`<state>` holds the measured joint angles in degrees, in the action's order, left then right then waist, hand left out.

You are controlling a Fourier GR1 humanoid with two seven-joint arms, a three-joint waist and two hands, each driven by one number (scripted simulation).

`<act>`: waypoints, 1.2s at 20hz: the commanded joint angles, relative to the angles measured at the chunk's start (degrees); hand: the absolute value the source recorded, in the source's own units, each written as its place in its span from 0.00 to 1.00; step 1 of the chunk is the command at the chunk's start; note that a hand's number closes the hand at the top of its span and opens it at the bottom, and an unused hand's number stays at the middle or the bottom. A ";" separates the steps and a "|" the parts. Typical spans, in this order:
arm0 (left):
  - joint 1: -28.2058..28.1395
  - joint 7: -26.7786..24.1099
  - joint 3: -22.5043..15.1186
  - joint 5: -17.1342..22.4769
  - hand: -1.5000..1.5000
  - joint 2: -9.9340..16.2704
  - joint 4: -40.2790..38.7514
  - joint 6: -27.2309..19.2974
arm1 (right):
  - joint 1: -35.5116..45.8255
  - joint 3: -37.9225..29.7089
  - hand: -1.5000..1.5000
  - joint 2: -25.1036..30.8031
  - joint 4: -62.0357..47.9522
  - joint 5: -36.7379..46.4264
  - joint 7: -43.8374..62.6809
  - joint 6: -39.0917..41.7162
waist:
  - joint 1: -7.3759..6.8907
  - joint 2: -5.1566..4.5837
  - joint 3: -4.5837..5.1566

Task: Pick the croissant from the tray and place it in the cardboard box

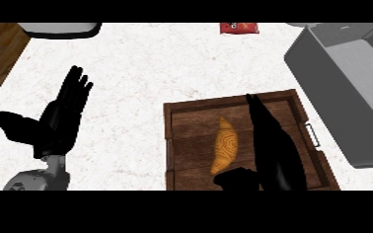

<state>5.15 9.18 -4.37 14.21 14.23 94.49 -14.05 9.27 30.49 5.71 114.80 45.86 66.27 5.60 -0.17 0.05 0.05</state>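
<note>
While the left hand (62, 112) rests open at the view's left edge, fingers up, the croissant (224, 145) lies in the wooden tray (191, 109) mid-desk. Right hand (273, 143), fingers straight, is over the tray just beside it. Grey box (342, 84) at far right; white speckled desk (146, 69).

Croissant (224, 145) in tray (191, 128), right hand (273, 148) just beside it, cardboard box (336, 84) right of tray, left hand (62, 113) far left
</note>
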 commanded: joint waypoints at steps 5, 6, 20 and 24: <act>-0.77 -1.74 1.70 -0.40 0.50 -0.47 -1.90 2.32 | -1.89 0.78 0.00 -5.55 -1.77 5.93 6.32 0.93 | 0.29 0.01 -0.03; 1.51 1.29 3.61 0.62 0.50 0.63 -0.88 1.94 | -3.00 -2.50 0.00 -4.00 -3.52 4.11 1.92 1.15 | 0.28 -0.02 -0.05; 2.52 0.63 2.80 -2.91 0.50 -2.98 -3.17 2.98 | -1.67 -3.45 0.00 -5.69 -10.17 6.69 1.55 0.16 | 0.20 -0.05 -0.04; 1.60 5.26 5.45 -1.58 0.50 -0.29 2.03 4.08 | 0.16 -1.41 0.00 -5.69 -14.48 6.64 2.27 -4.15 | -0.17 -0.03 -0.06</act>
<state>6.91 11.39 -0.26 12.30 12.49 93.81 -10.68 5.49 28.59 0.37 104.17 53.27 61.88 3.91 -0.08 0.02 0.00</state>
